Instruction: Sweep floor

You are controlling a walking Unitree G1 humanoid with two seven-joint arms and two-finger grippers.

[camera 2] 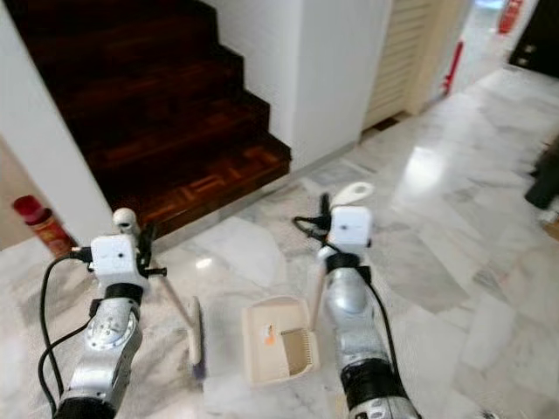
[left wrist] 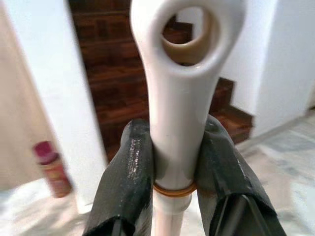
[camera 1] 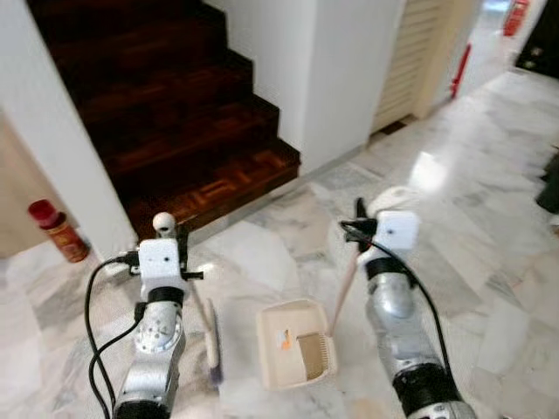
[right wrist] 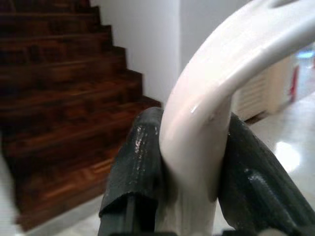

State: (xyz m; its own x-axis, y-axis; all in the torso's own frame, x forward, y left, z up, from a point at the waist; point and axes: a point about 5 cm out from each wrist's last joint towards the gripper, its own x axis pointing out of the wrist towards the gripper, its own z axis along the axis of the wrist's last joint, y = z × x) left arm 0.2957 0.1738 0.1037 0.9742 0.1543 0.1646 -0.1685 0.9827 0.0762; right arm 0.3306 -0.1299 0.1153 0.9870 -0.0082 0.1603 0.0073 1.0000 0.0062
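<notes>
My left gripper point(camera 1: 171, 232) is shut on the top of a white broom handle point(left wrist: 184, 88), its black fingers point(left wrist: 130, 167) clamped just below the hanging loop. The broom head point(camera 1: 212, 347) rests on the marble floor below it. My right gripper point(camera 1: 359, 220) is shut on the curved white dustpan handle point(right wrist: 206, 98). The cream dustpan point(camera 1: 269, 349) lies flat on the floor between my arms, to the right of the broom head. A small orange scrap point(camera 1: 285, 340) lies inside it, beside a comb of teeth.
Dark wooden stairs point(camera 1: 175, 113) rise straight ahead between white walls point(camera 1: 323, 78). A red spray can point(camera 1: 59, 230) stands at the left by the wall. Marble floor point(camera 1: 472, 218) opens to the right, with a louvred door point(camera 1: 410, 61) and a dark object point(camera 1: 550, 188) at the right edge.
</notes>
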